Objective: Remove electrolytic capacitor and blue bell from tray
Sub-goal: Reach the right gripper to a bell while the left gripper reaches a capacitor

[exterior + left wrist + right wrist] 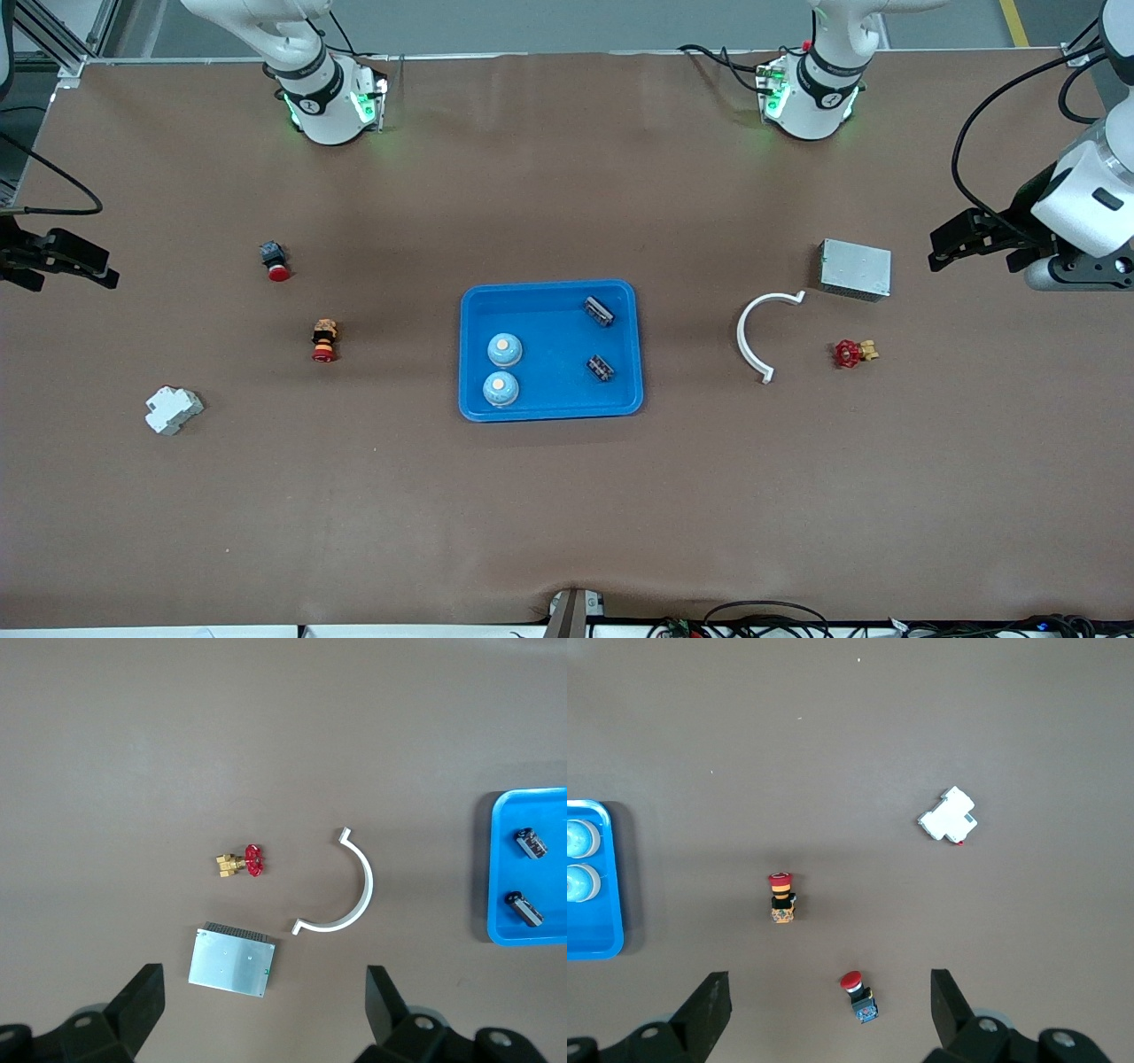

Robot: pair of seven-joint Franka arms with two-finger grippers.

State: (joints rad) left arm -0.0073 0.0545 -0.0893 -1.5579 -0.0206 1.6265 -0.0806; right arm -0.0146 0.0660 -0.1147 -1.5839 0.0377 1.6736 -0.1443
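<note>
Two pale-blue dome bells (503,368) and two small dark cylindrical capacitors (600,338) sit in the blue plastic tray (549,409) at frame centre, bells toward the right arm's end. Left gripper (952,241) hangs at the frame's right edge, jaws wide, nothing held. Right gripper (84,266) at the left edge, also wide, empty.

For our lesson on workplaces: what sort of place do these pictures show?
Probably a robotics lab or test bench: a brown-covered table with two white robot arm bases mounted at its edge, a blue plastic tray and scattered industrial parts such as a small red-handled brass valve.
</note>
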